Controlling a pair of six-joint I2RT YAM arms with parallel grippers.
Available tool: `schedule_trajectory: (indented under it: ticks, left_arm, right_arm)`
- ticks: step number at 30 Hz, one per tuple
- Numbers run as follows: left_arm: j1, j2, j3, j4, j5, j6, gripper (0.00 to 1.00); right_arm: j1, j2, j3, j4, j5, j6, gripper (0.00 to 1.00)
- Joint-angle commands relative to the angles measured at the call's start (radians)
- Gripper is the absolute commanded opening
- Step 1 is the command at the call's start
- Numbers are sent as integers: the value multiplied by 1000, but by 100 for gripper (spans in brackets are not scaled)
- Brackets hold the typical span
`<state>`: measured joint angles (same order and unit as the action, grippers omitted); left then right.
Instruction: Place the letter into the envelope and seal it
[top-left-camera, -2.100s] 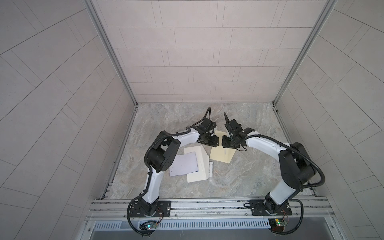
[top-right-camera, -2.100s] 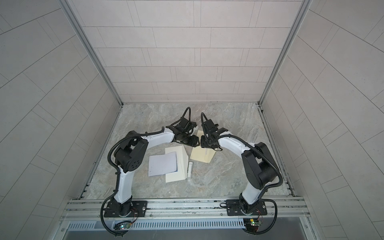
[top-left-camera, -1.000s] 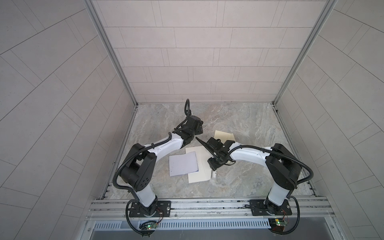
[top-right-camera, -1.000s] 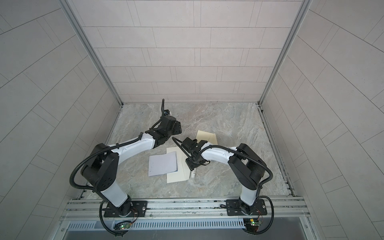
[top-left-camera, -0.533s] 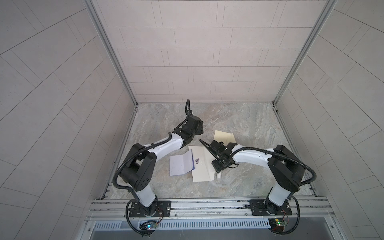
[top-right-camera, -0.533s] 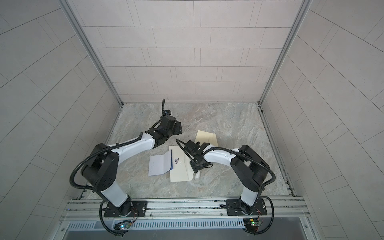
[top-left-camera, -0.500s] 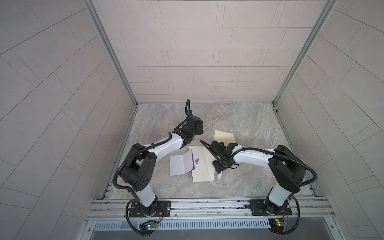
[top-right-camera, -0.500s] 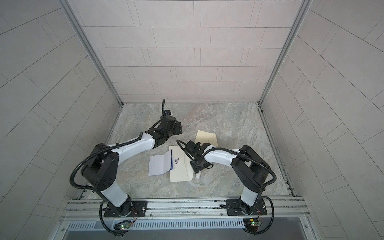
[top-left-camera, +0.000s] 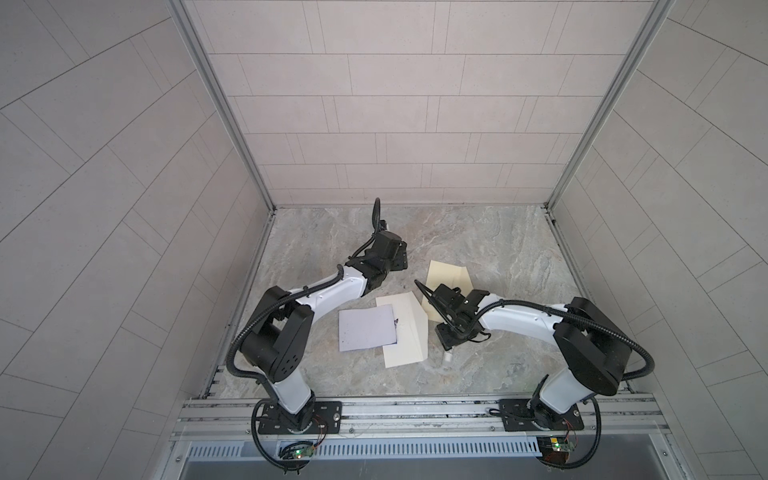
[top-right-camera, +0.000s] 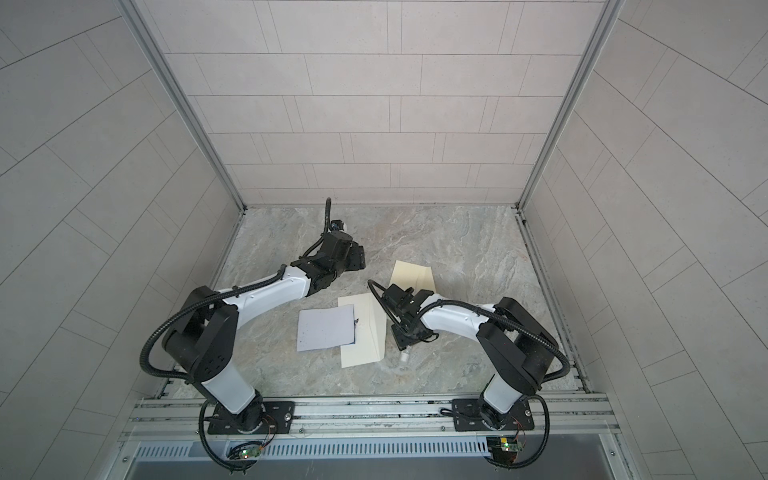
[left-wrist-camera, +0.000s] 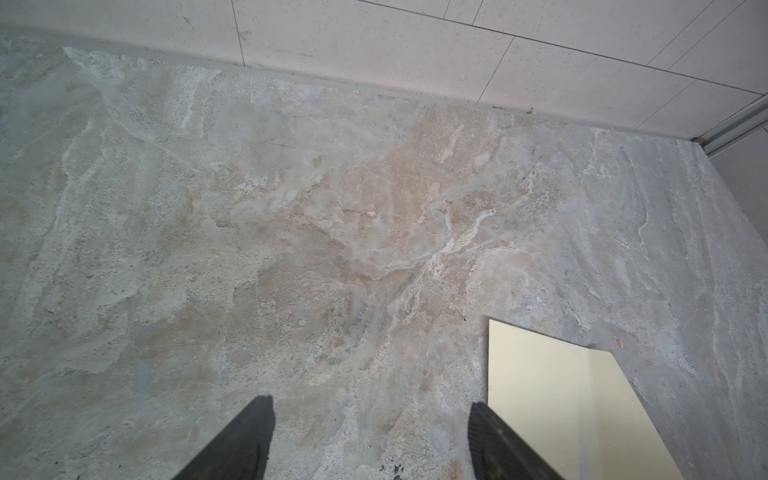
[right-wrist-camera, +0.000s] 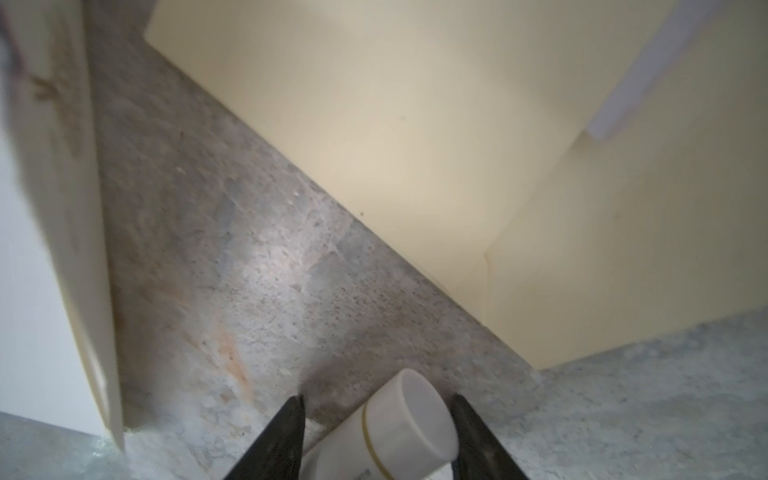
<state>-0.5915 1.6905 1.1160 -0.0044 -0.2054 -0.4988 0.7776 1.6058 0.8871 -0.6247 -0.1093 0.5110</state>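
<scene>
Our right tool (right-wrist-camera: 377, 401), closed, now holds the white cylindrical glue stick (right-wrist-camera: 409, 424), left tool (left-wrist-camera: 370, 405) wide and idle, yet the lavender paper letter (top-left-camera: 365, 330) merely overlaps the cream paper envelope (top-left-camera: 411, 332) on its left side, uninserted.

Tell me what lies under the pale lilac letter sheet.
The letter lies mostly on the bare table; one edge overlaps the cream envelope. How far the envelope continues beneath the sheet is covered.
</scene>
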Motion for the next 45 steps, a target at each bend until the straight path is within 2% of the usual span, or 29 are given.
schedule_trajectory:
  ticks: [1,11,14,17,20,24,27,31,33,37,45]
  left_arm:
    - [-5,9,12,13,-1,-5,80]
    - [-6,23,33,15,27,-2,81]
    - [-6,28,42,11,51,10,81]
    - [-5,30,49,10,83,24,81]
    - [-6,31,50,22,129,40,81]
    - [-8,40,50,57,278,84,81]
    - [-20,49,50,82,411,121,81]
    - [-39,58,23,171,606,137,81]
    - [-50,67,15,205,687,135,81]
    - [-94,93,39,185,778,189,81]
    - [-136,134,108,126,907,269,81]
  right_arm:
    - [-1,-17,-19,-52,8,49,58]
    - [-6,-65,-94,-95,13,142,57]
    - [-24,-67,-109,-79,-15,144,47]
    - [-60,-70,-128,-44,-54,151,28]
    - [-104,-88,-132,-33,-70,143,17]
    - [-179,-175,-113,-37,-82,107,12]
    - [-293,-280,-99,-8,-111,109,12]
    - [-479,-429,-131,149,-129,216,12]
    - [-530,-491,-164,254,-117,287,11]
    - [-546,-541,-167,352,-79,362,10]
    - [-538,-534,-215,514,-164,483,9]
